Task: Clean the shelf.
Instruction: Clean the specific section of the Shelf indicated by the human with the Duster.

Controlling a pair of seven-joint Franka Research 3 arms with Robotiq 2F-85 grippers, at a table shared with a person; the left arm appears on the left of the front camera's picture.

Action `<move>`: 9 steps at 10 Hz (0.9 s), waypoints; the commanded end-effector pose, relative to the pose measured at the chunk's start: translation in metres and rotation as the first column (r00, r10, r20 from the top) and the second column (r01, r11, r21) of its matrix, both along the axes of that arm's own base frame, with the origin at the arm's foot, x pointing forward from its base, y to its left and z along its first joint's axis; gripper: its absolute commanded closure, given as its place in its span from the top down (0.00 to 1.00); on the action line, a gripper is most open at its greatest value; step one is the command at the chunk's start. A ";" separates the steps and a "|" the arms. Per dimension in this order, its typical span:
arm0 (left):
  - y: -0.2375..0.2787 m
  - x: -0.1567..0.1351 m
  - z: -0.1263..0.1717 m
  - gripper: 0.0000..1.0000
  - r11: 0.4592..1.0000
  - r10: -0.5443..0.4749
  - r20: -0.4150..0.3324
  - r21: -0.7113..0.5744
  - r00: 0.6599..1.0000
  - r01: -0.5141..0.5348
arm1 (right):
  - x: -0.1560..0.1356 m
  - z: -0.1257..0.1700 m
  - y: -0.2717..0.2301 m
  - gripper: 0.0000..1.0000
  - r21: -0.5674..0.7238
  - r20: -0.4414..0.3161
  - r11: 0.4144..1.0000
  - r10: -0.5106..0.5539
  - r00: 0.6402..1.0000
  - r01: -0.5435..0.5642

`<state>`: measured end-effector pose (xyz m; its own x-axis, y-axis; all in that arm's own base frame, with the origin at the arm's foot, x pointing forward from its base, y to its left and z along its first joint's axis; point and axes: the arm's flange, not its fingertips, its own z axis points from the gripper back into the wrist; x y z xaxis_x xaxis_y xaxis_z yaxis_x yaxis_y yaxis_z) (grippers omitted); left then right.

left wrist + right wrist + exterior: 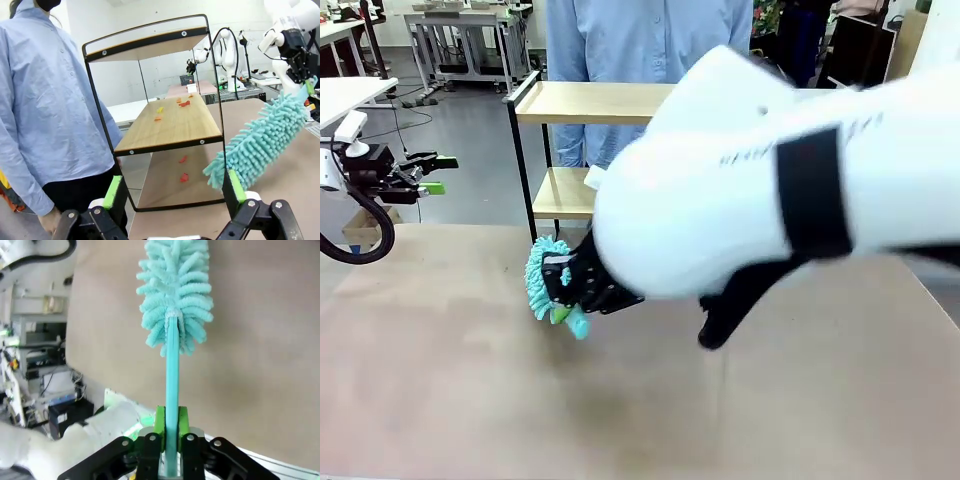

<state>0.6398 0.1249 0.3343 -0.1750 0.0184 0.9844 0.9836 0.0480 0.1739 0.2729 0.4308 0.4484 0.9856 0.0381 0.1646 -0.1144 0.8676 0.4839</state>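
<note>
**Front view, then each wrist: ready to dust**

Front view: the shelf (585, 105) stands at the far edge of the brown table (440, 380). It has two pale wood boards in a thin black frame, and a person in a blue shirt (640, 40) stands right behind it. The right gripper (570, 300) sits low over the table, just in front of the shelf's left leg, pinching a fluffy teal duster (538, 270). The left gripper (436, 173) hangs well apart at the left, carrying nothing.

Left wrist view: its fingers (114, 192) are spread wide with only air between them. Red and yellow scraps (184, 103) lie on the lower board, with a couple more beneath it. The duster head is close beside a frame post; I cannot tell whether it touches.

Right wrist view: green pads (159, 421) are pressed together on the duster's thin handle (171, 380), with the head pointing away.

The shelf looks light, stiff and rather tippy — a hard sweep could slide it. If it needs steadying, a raised side rail or corner post seems the best hold — the smooth boards offer little grip.
</note>
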 end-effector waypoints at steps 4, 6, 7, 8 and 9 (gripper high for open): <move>-0.001 0.000 0.003 1.00 1.000 0.001 0.011 0.004 1.000 -0.001 | 0.012 -0.017 0.050 0.13 -0.132 0.178 0.977 -0.140 0.974 0.165; -0.001 0.000 0.003 1.00 1.000 0.001 0.011 0.004 1.000 -0.001 | 0.030 -0.033 0.056 0.13 -0.111 0.265 0.975 -0.159 0.951 0.194; -0.001 0.000 0.003 1.00 1.000 0.001 0.011 0.004 1.000 -0.001 | 0.038 -0.039 0.059 0.13 -0.105 0.286 0.974 -0.162 0.945 0.198; -0.001 0.000 0.003 1.00 1.000 0.001 0.011 0.004 1.000 -0.001 | 0.048 -0.045 0.064 0.13 -0.111 0.307 0.973 -0.158 0.939 0.200; -0.001 0.000 0.003 1.00 1.000 0.001 0.011 0.004 1.000 -0.001 | 0.062 -0.050 0.073 0.13 -0.124 0.315 0.975 -0.140 0.939 0.187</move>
